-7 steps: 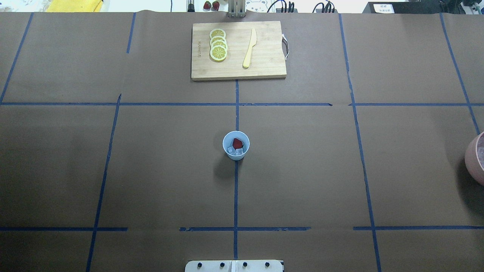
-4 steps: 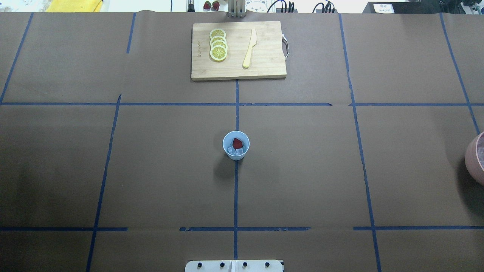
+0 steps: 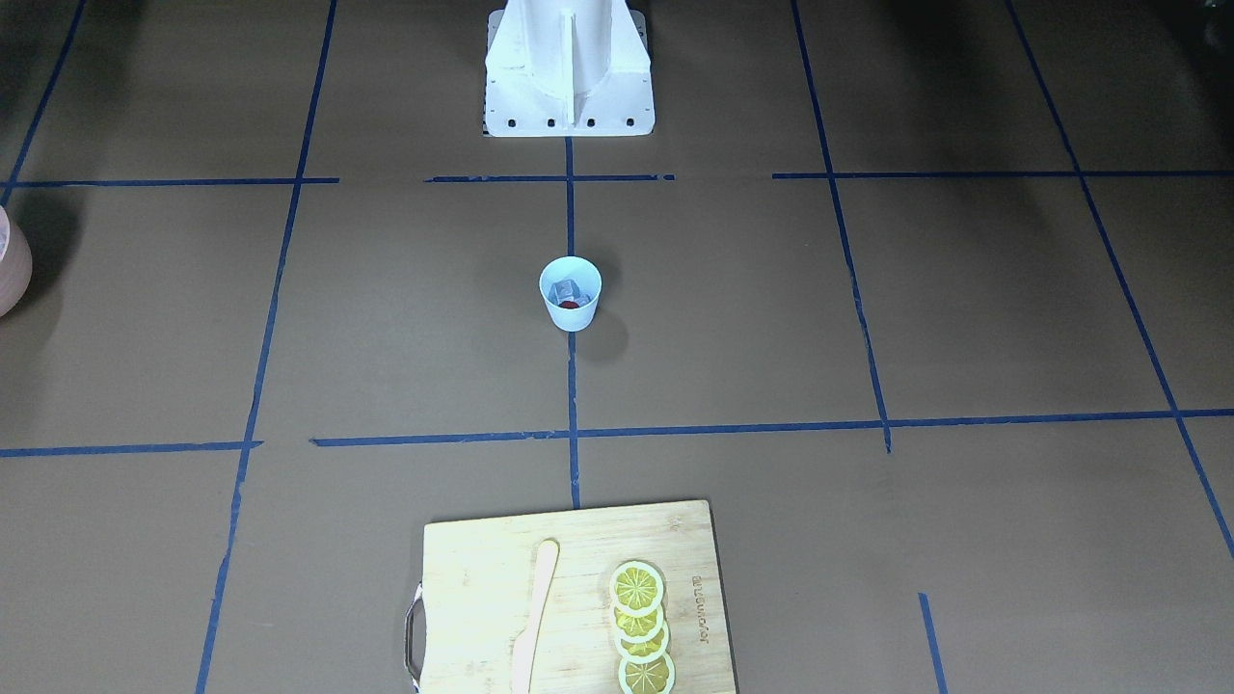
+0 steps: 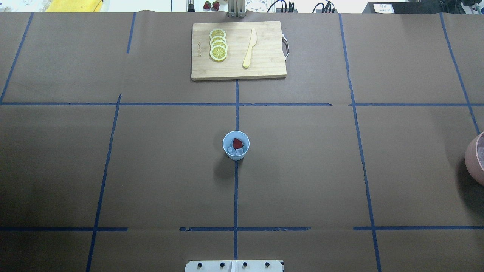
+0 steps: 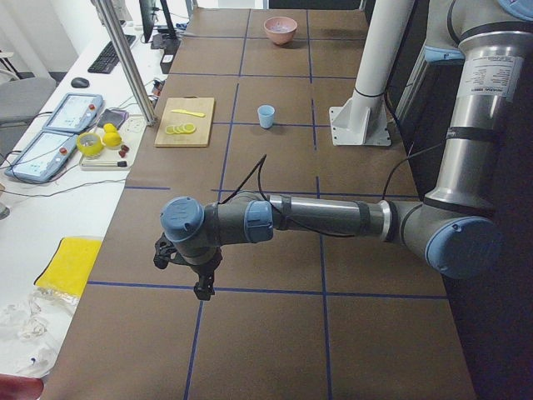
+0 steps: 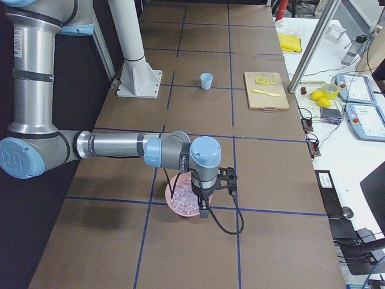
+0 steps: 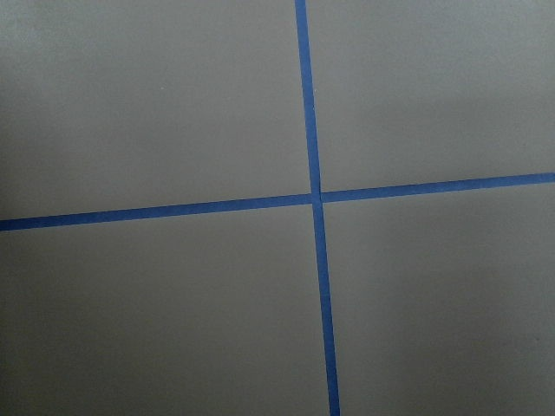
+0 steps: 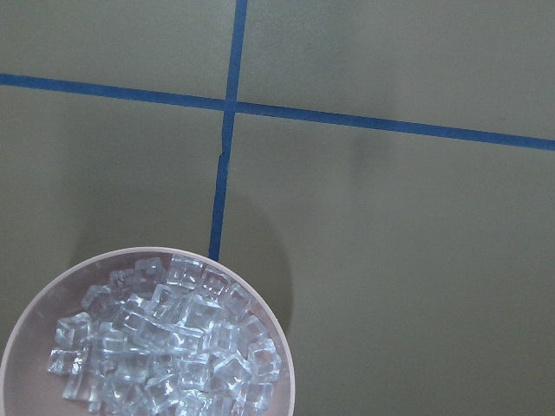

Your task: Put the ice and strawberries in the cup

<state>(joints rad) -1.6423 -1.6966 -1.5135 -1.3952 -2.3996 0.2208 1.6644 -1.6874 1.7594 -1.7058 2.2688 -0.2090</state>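
The light-blue cup [image 4: 236,145] stands upright at the table's middle, on the centre tape line. Inside it lie a red strawberry [image 4: 237,142] and a few clear ice cubes [image 4: 235,151]; the front-facing view also shows the cup [image 3: 570,292]. My left gripper [image 5: 202,289] hangs over the table's far left end, pointing down; I cannot tell whether it is open or shut. My right gripper [image 6: 203,212] hangs beside a pink bowl [image 6: 174,198] at the far right end, and I cannot tell its state either. Neither wrist view shows any fingers.
The pink bowl [image 8: 287,368] is heaped with several ice cubes [image 8: 165,342]. A wooden cutting board [image 4: 264,64] at the back centre carries lemon slices [image 4: 218,44] and a wooden knife [image 4: 250,48]. Two strawberries [image 4: 211,5] lie beyond the table's back edge.
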